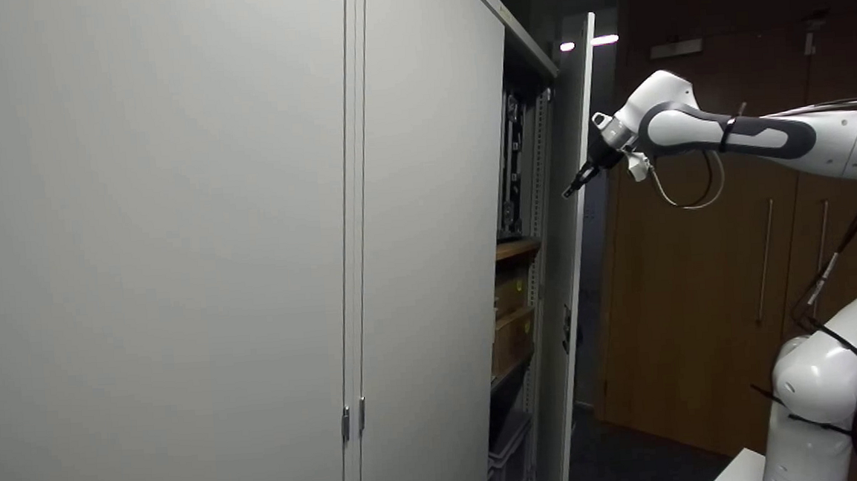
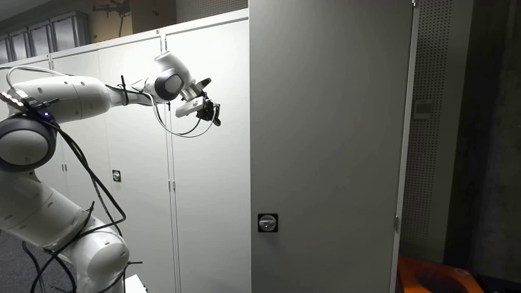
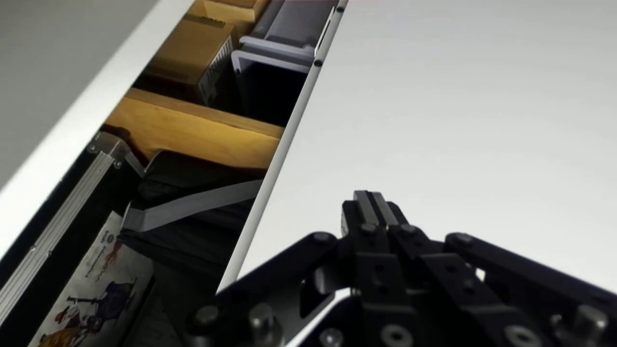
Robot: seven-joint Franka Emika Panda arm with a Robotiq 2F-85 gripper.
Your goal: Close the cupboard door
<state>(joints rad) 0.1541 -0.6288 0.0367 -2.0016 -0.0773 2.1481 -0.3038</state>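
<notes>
Door (image 2: 329, 146): open, at the right end of the cupboard (image 1: 507, 12); long axis upright; lock (image 2: 268, 223) by the free edge (image 1: 577, 268), on the left; hinges seemingly on the right
Free edge: right of the gripper (image 3: 370, 202); the coming move turns on this; the arm (image 1: 832, 141) probably has to pass around it to the outer face, then push toward the cupboard
Gripper: fingers pressed together, nothing between them; apart from the door, above lock height, in front of the closed neighbour (image 2: 211, 183)
Arm: the only one; reaches in from the near side
Shelf (image 3: 202, 132): inside the cupboard; case (image 1: 511, 176) above, boxes (image 3: 193, 53) below
</notes>
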